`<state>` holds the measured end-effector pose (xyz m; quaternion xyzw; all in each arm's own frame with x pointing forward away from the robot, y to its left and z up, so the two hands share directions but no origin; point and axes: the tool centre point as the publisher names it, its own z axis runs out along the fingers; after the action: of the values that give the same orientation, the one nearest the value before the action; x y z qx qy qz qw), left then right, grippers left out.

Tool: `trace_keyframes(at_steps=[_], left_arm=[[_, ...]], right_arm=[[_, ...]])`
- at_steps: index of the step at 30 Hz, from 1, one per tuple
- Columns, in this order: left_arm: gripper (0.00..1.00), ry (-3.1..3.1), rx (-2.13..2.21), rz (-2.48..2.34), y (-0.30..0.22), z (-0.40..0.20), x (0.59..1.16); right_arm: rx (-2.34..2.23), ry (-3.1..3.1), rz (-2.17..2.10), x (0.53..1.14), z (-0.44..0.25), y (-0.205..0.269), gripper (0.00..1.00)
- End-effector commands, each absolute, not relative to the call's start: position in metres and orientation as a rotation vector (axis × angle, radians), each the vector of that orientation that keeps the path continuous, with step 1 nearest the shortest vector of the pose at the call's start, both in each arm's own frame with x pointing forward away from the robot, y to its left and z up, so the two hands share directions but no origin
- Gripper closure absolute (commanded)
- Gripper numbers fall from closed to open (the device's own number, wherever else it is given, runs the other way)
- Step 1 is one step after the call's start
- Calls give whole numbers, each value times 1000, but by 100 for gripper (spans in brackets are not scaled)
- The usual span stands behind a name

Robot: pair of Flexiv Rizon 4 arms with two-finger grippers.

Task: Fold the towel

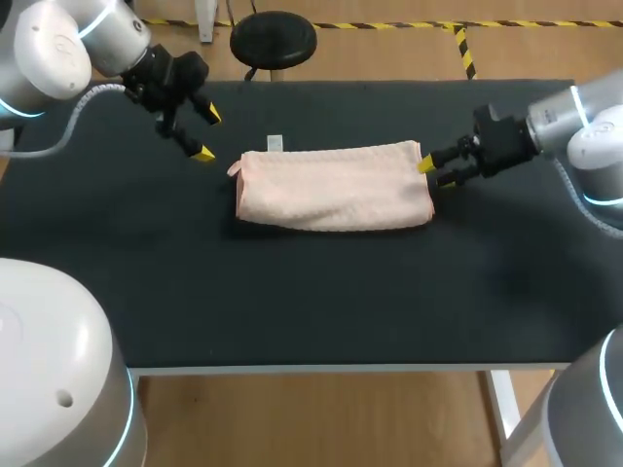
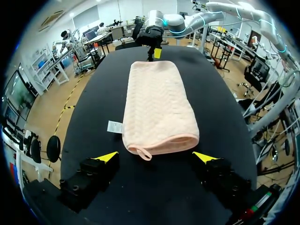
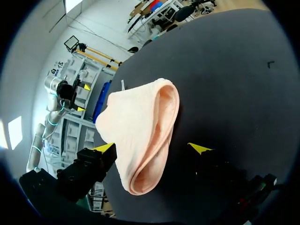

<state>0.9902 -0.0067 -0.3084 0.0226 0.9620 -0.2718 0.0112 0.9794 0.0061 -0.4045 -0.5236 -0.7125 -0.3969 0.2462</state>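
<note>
White rounded arm housing (image 1: 49,370) sits nearest, at the near left corner, with another at the near right.

Black tabletop (image 1: 292,311): a wide bare band runs between the near edge and the towel. The bare strip behind the towel, toward the far edge, is narrower. There is open surface at both ends too, more on the left.

Pale pink folded cloth towel (image 1: 336,187) lies flat slightly behind mid-table, long axis left to right. A small white label tag (image 1: 274,143) sticks out at its far left corner, flat on the tabletop.

Left claw (image 1: 208,135): released, fingers spread wide, above the far-left area and clear of the towel's left end. Its wrist view shows the towel (image 2: 159,103) ahead of the claw (image 2: 155,157), short end centred on the gap. A small hanging loop is the closest part, and the tag (image 2: 114,127) lies just beside that end. The right claw (image 2: 154,52) shows at the towel's other end.

Right claw (image 1: 436,173): released, low at the towel's right end. In its wrist view the claw (image 3: 152,148) straddles the towel (image 3: 140,126). The layered end sits between the fingers, close against one of them, and the other tip stands apart on bare tabletop, so there is no grip.
</note>
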Motion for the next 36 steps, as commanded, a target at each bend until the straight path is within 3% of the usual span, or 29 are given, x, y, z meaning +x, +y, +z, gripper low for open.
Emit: trace_keyframes(at_steps=[1, 36], left_arm=[[0, 2999, 73, -851, -6, -309, 990], [0, 2999, 73, -851, -6, -309, 990]], right_arm=[[-1410, -1936, -1066, 987, -410, 9, 0], [-1347, -1832, -1099, 983, -415, 60, 0]])
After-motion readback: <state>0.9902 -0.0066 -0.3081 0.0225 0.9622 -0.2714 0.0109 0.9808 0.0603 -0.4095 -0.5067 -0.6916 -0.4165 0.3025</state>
